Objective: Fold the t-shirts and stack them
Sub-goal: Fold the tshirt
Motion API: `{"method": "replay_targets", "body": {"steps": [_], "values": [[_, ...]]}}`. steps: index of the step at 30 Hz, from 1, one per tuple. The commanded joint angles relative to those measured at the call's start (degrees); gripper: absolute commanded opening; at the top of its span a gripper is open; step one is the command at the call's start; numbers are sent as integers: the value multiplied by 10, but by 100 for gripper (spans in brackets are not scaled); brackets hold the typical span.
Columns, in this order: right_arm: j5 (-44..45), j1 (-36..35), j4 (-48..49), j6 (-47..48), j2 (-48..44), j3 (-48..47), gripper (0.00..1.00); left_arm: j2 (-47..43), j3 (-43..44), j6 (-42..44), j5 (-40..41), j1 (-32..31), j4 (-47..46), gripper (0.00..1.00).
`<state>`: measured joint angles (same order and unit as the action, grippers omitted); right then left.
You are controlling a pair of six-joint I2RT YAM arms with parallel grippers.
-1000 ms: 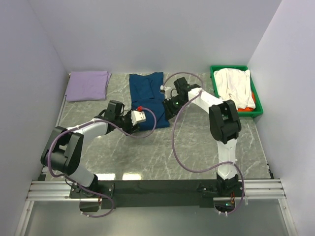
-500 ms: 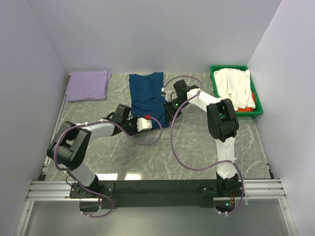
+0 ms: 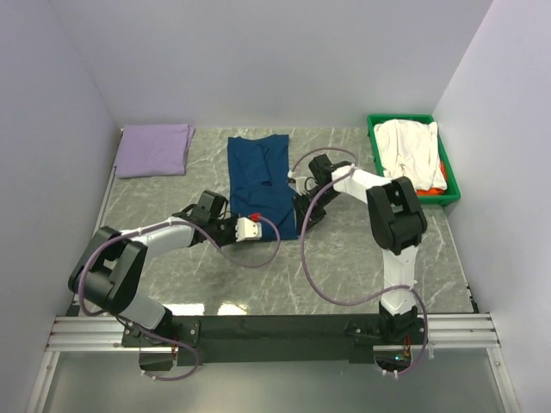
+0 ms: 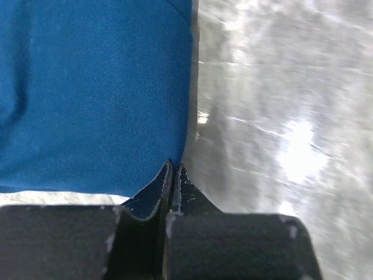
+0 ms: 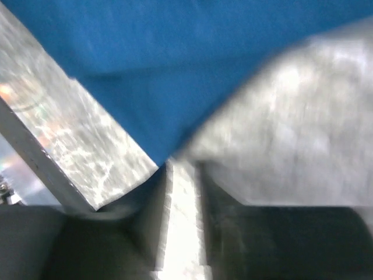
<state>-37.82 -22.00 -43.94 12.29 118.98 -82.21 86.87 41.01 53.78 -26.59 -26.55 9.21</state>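
A navy t-shirt (image 3: 258, 172) lies flat on the marble table, folded into a long strip. My left gripper (image 3: 260, 229) sits low at its near left corner. In the left wrist view its jaws (image 4: 173, 166) are pressed together on the corner of the blue cloth (image 4: 93, 93). My right gripper (image 3: 301, 217) is at the shirt's near right corner. In the right wrist view (image 5: 183, 169) a narrow bright gap shows between its fingers, and the cloth's corner (image 5: 175, 70) ends at their tips. A lavender t-shirt (image 3: 155, 149) lies folded at the far left.
A green bin (image 3: 405, 119) at the far right holds a white t-shirt (image 3: 409, 151) over an orange-red one (image 3: 441, 176). Purple cables loop from both arms over the table's middle. White walls close in the left, back and right sides.
My left gripper moved nearer along the shirt to its near corner and shut there. My right gripper slid nearer along the right edge while its jaws narrowed.
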Motion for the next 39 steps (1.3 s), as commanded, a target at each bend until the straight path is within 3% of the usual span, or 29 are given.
{"method": "replay_targets", "body": {"steps": [1,4,12,18,28,39], "values": [[44,5,23,46,-114,55,41,-34,-15,6,-35,-3,36,1],[83,4,84,116,-210,132,51,-39,-15,8,-38,-3,44,2],[142,-73,302,341,-396,343,54,-47,-24,-1,-54,-3,30,6],[147,-135,457,424,-410,452,54,-43,-22,-3,-58,-2,27,8],[194,-168,485,551,-369,480,53,-30,-11,-11,-58,-3,27,8],[222,-201,444,590,-310,431,52,-17,6,-23,-53,-1,28,8]]}}
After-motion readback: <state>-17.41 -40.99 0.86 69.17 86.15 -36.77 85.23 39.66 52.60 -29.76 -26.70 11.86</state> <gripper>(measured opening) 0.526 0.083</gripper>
